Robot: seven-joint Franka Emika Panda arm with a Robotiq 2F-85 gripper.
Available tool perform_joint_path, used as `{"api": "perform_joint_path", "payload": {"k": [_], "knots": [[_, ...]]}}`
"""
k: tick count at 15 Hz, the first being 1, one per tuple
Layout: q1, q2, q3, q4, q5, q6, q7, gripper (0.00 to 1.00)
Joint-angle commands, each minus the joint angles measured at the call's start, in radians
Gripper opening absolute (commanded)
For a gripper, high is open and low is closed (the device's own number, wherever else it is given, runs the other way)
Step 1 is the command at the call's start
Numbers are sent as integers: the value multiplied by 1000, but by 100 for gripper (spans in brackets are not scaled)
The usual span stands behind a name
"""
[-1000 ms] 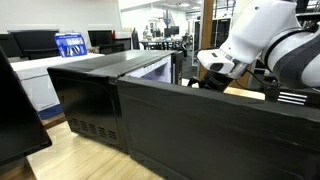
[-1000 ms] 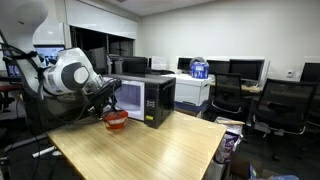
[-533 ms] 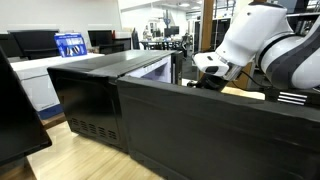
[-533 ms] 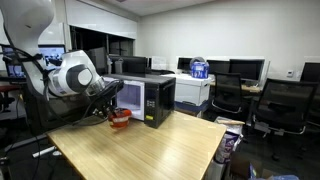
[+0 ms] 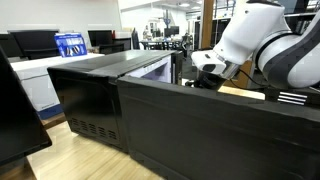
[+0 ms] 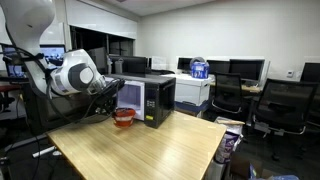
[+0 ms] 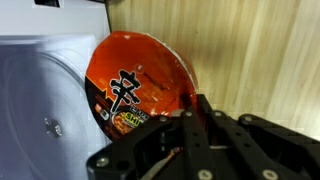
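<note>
Noodle bowl [image 7: 135, 85], red with a printed foil lid, stands on the wooden counter [image 7: 260, 50] and fills the middle of the wrist view. It sits directly ahead of the tool [image 7: 195, 110]. The tool comes in from the bottom edge and reaches the bowl's lower right rim. Its fingers [image 7: 199, 103] are drawn narrow and, as far as this view shows, closed on that rim, with one finger lying against the lid's edge. The bowl's left side overlaps a pale grey surface [image 7: 40, 100]; whether the two touch cannot be told.

In an exterior view the bowl [image 6: 124, 117] stands near the counter's [image 6: 140, 150] far left corner, just in front of the open microwave [image 6: 150, 98]. The tool [image 6: 116, 108] comes down on it from the left and above, on the side away from the oven. In an exterior view from behind dark casings, only the white arm [image 5: 250, 40] shows, bent downward, and the bowl is hidden.
</note>
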Motion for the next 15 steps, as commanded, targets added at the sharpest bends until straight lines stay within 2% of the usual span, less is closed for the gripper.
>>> {"api": "perform_joint_path", "payload": {"k": [1,8,9,15], "knots": [[44,-14,-25,2,24,-5,28,4],[44,-206,9,-52,9,-130,55,4],[-27,-234,90,-51,6,-158,59,4],[-60,-334,177,-55,10,-242,93,4]]}}
